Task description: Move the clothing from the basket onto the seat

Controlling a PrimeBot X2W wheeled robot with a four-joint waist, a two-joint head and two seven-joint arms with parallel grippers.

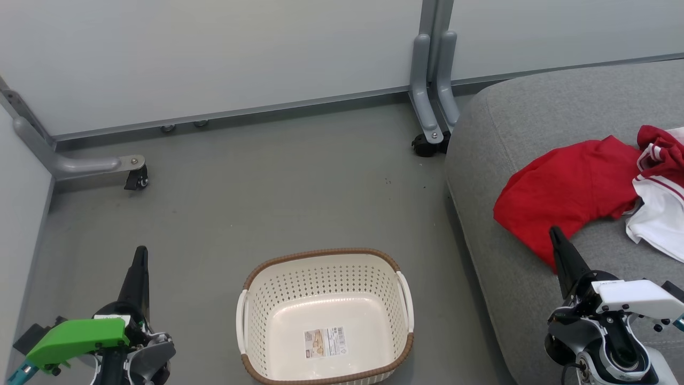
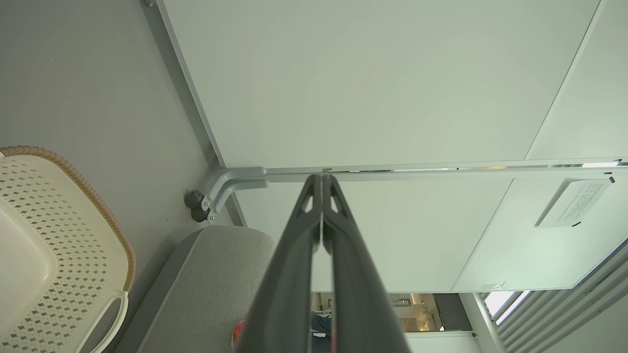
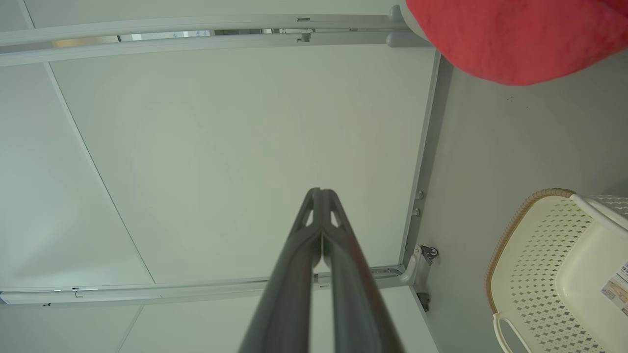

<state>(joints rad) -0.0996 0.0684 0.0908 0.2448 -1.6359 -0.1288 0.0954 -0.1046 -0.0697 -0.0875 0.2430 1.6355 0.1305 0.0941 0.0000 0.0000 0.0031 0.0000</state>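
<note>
1. Low in front, the left end effector [image 1: 140, 255] and the right end effector [image 1: 556, 235] have their fingers pressed together, holding nothing.
2. Between them the basket [image 1: 320, 251] stands on the floor [image 1: 240, 187], its label sticker [image 1: 325, 342] showing.
3. On the grey seat [image 1: 507, 133] the red shirt [image 1: 566, 192] and the striped garment [image 1: 660, 187] lie touching.

The grey floor [image 1: 267, 187] carries the cream perforated basket [image 1: 278, 299], standing upright with the label sticker [image 1: 325, 342] on its base showing. A castered partition leg [image 1: 101, 163] rests on the floor at the left, and a second leg [image 1: 430, 128] at the back. The grey seat [image 1: 534, 107] stands at the right, near the basket but apart from it. On it lie a plain red shirt [image 1: 572, 187] and a red-and-white garment [image 1: 660, 214], touching each other.
</note>
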